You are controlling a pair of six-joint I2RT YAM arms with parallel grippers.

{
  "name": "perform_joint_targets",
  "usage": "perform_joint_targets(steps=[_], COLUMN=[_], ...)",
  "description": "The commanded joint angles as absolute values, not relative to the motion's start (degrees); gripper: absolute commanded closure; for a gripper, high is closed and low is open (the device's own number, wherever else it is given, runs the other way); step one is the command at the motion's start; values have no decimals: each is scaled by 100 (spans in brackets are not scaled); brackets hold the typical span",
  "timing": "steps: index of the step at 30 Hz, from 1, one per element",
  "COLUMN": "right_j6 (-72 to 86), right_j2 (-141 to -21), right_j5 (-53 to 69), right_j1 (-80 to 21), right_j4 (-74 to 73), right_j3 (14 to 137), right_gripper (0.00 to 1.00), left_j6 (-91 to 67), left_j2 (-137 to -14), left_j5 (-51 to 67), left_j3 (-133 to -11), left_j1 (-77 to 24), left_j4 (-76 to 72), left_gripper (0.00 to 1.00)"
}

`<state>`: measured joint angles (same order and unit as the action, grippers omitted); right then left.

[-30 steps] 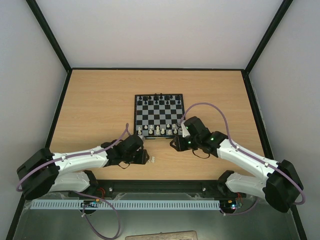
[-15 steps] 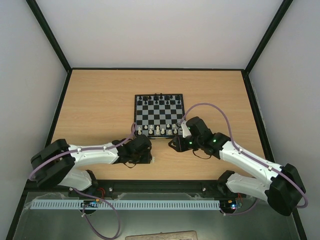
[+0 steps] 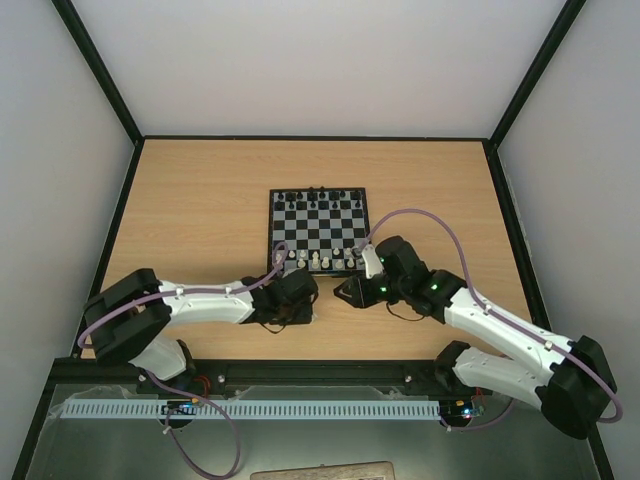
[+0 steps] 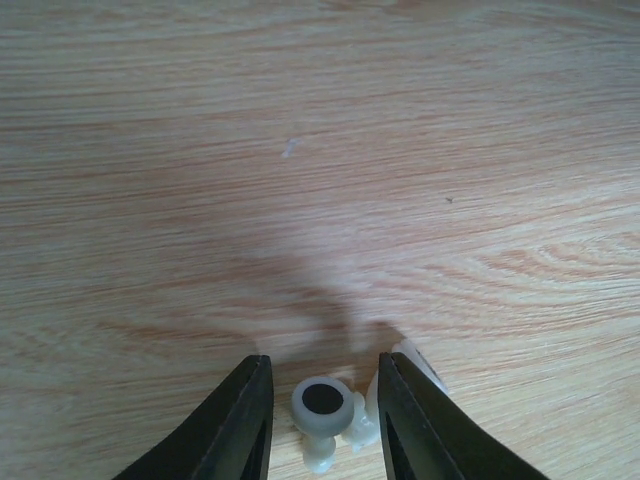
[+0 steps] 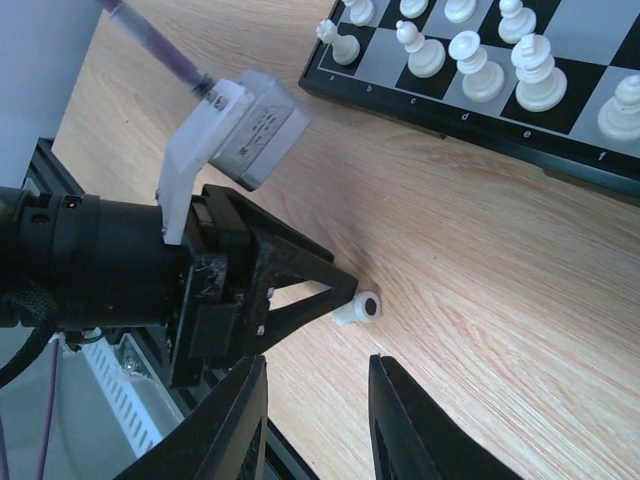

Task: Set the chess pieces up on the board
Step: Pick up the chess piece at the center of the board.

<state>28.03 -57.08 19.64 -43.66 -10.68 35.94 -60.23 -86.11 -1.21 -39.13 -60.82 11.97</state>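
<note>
The board (image 3: 272, 230) lies mid-table, with white chess pieces (image 3: 320, 262) along its near rows. In the left wrist view a white piece (image 4: 322, 405) lies on its side on the table between my open left gripper's (image 4: 322, 362) fingers. A second white piece (image 4: 412, 365) lies partly behind the right finger. My left gripper (image 3: 308, 298) is just in front of the board's near edge. My right gripper (image 3: 345, 290) is open and empty, facing the left one. The right wrist view shows the lying piece (image 5: 358, 310) at the left gripper's tips, beyond my right gripper (image 5: 316, 362).
Black pieces (image 3: 318, 196) stand along the board's far rows. The board's near border (image 5: 440, 120) and its white pieces (image 5: 480, 65) show at the top of the right wrist view. A black rail (image 3: 320, 372) runs along the table's near edge.
My left arm has reached to the right along the near table, and its open fingers now straddle the loose white piece. My right gripper has shifted slightly toward the near edge.
</note>
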Motion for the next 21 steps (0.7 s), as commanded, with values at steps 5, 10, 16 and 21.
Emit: perform_joint_targets(steps=[5, 10, 16, 21], right_j6=[2733, 2727, 2725, 2731], right_j2=[-5521, -5518, -5529, -5535], right_j5=[2206, 2237, 2256, 2237], right_j1=[-4464, -4499, -4529, -4552], right_j4=[-1011, -995, -991, -1006], right_j3=[3474, 3463, 3463, 3463], right_gripper=[71, 71, 71, 71], left_j6=[-6262, -6350, -6474, -6508], left_j2=[-9182, -9304, -9296, -9238], left_j5=[-229, -304, -451, -525], left_j3=[-4015, -4111, -4127, -4056], left_j1=[-6268, -6426, -6578, -6650], left_j4=[1823, 1969, 2200, 2332], left_gripper=[76, 77, 71, 72])
